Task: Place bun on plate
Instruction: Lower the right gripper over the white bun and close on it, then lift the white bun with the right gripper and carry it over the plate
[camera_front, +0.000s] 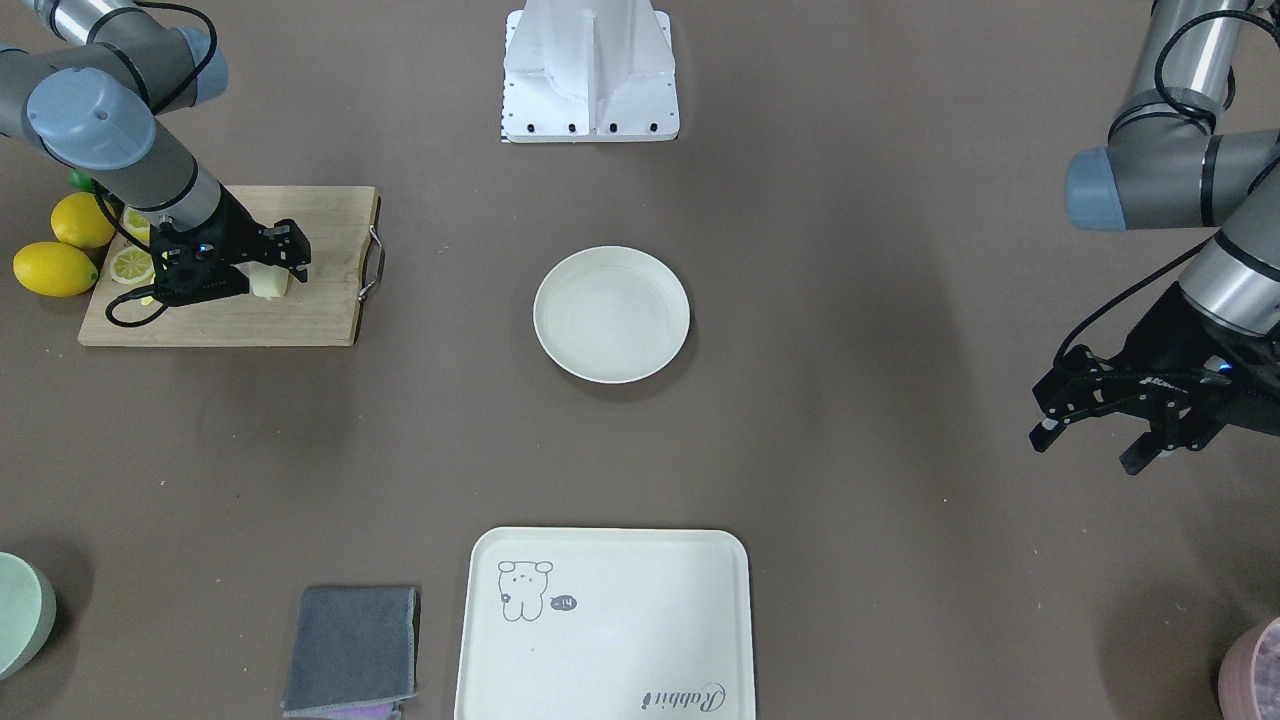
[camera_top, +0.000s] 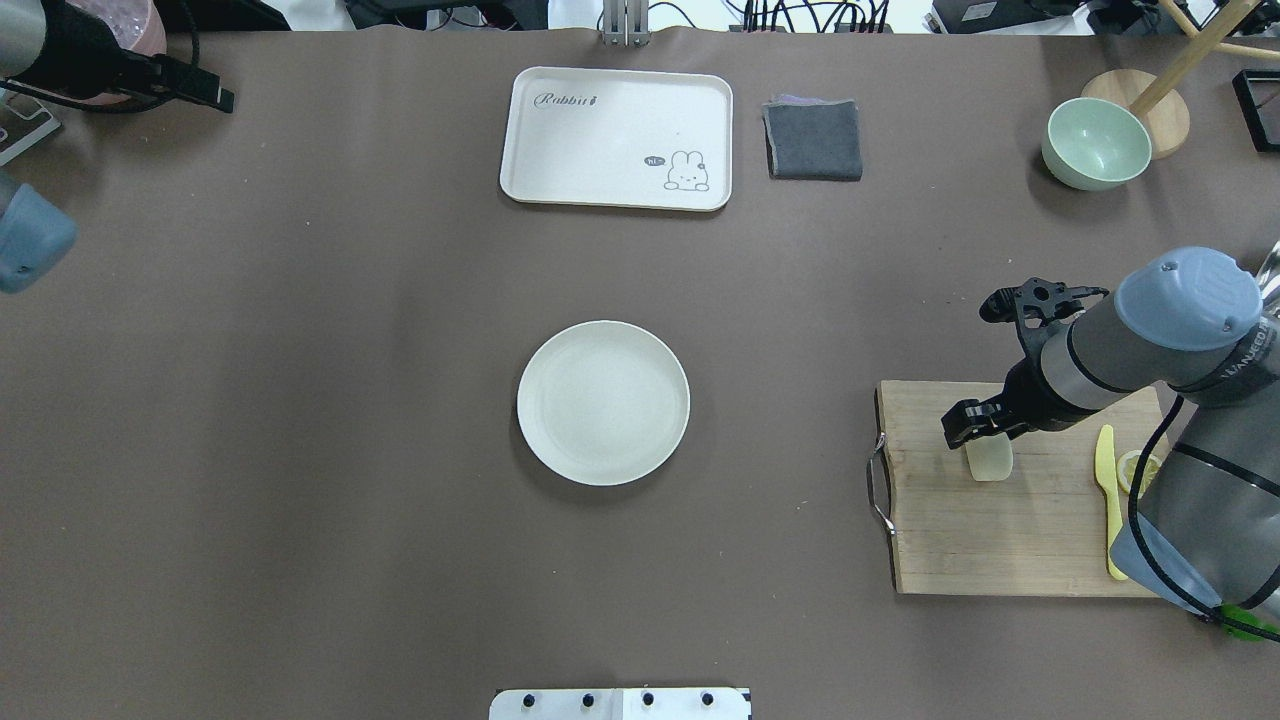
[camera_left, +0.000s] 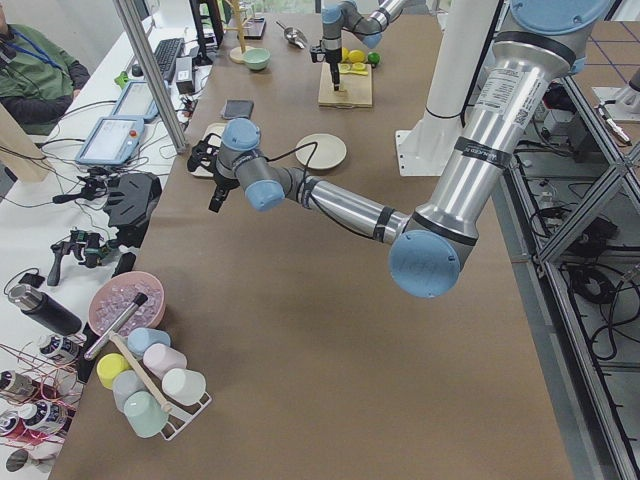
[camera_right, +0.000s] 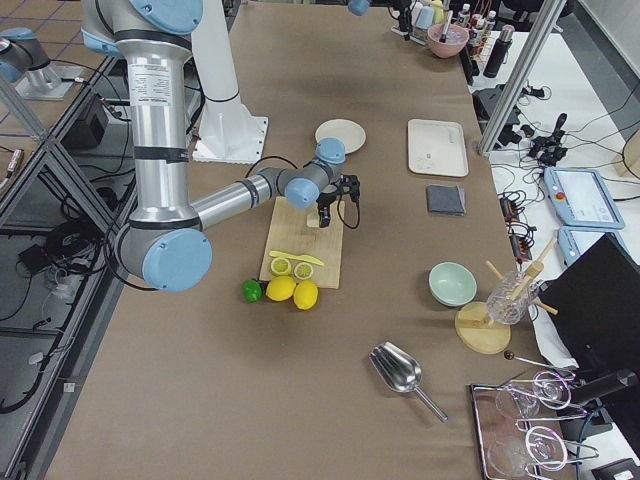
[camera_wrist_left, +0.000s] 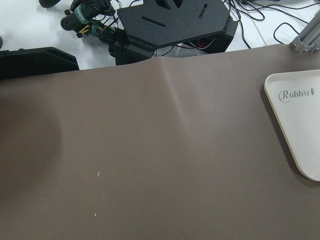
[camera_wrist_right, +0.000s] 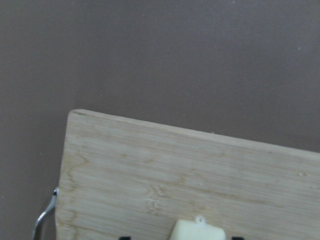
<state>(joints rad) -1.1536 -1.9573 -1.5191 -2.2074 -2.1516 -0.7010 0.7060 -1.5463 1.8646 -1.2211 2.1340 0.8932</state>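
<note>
The right gripper (camera_front: 272, 272) hangs low over the wooden cutting board (camera_top: 960, 540) on the table's right side. Its jaws are apart and straddle the bun (camera_top: 990, 464), which sits on the board's far half; whether the fingers touch the bun cannot be told. The plate (camera_top: 603, 402) lies at the table's middle, well apart from the board. The left gripper (camera_front: 1090, 450) hovers at the far left with its jaws spread.

Matt brown table cover (camera_front: 900, 250), grained wooden cutting board (camera_front: 300, 320) with metal handle (camera_front: 372, 265), smooth matt plate (camera_front: 611, 315).
</note>
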